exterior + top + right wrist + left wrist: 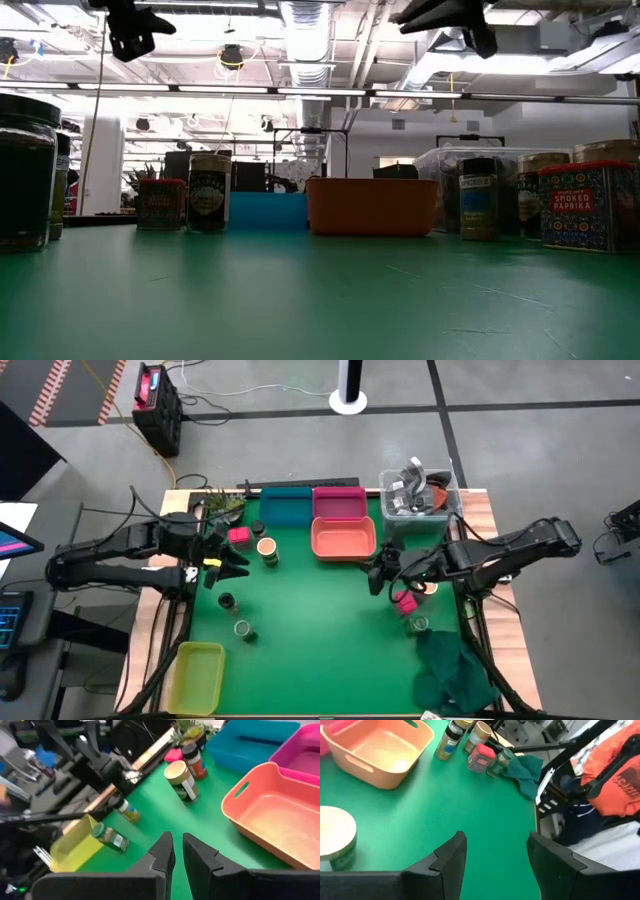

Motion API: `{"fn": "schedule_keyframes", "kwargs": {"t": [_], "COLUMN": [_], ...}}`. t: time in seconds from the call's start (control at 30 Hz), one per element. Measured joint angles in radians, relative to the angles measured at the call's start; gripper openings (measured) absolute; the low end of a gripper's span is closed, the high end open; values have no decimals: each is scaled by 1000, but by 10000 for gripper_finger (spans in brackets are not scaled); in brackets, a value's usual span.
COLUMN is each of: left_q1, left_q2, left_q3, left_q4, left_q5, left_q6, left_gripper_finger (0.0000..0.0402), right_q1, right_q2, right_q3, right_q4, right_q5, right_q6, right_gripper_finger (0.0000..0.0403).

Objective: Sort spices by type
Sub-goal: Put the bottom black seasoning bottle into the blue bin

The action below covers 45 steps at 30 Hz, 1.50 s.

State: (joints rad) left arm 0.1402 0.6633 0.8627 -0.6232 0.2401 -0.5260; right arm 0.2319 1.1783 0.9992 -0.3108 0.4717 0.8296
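Note:
The spices stand in two groups on the green mat. On the left are a pink box (238, 537), a tan-topped jar (266, 548), a dark jar (257, 528), another dark jar (228, 601) and a green-topped jar (243, 630). On the right are a pink box (405, 602) and a green-topped jar (418, 625). My left gripper (225, 565) (495, 852) hovers open above the mat beside the tan-topped jar (335, 837). My right gripper (378, 575) (177, 852) hovers in front of the orange tray (343, 540), its fingers nearly together with nothing between them.
Blue (285, 507), magenta (340, 503) and orange trays line the far side, and a yellow tray (198, 675) sits at the near left corner. A clear tub of grey clutter (418, 495) stands far right. A green cloth (455, 670) lies near right. Bare mat lies in the middle.

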Motion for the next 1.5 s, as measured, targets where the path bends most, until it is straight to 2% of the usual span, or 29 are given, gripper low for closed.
{"fn": "schedule_keyframes", "kwargs": {"t": [0.2,0.4,0.53,0.7,0.8,0.9,1.07,1.17,1.27,1.5], "left_q1": [-74,-171,-241,-346,-400,-437,-454,-453,-452,-447], "left_q2": [-23,10,52,111,167,231,331,382,420,462], "left_q3": [7,101,167,175,175,175,175,175,175,174], "left_q4": [-142,-368,-462,-524,-571,-620,-681,-698,-697,-682], "left_q5": [-84,-141,-141,-111,-137,-170,-248,-296,-311,-288], "left_q6": [-106,-166,-92,41,91,140,220,263,302,335], "left_gripper_finger": [199,199,199,199,200,212,253,278,291,293], "right_q1": [63,138,171,189,188,187,176,174,164,157], "right_q2": [60,133,184,239,258,267,266,264,263,263], "right_q3": [90,179,223,261,263,265,265,265,265,265], "right_q4": [-69,-186,-211,-208,-209,-208,-210,-219,-241,-258], "right_q5": [1,68,74,75,56,30,25,25,25,26], "right_q6": [32,58,-11,-93,-95,-89,-101,-105,-105,-97], "right_gripper_finger": [70,70,70,75,95,134,214,246,254,254]}}
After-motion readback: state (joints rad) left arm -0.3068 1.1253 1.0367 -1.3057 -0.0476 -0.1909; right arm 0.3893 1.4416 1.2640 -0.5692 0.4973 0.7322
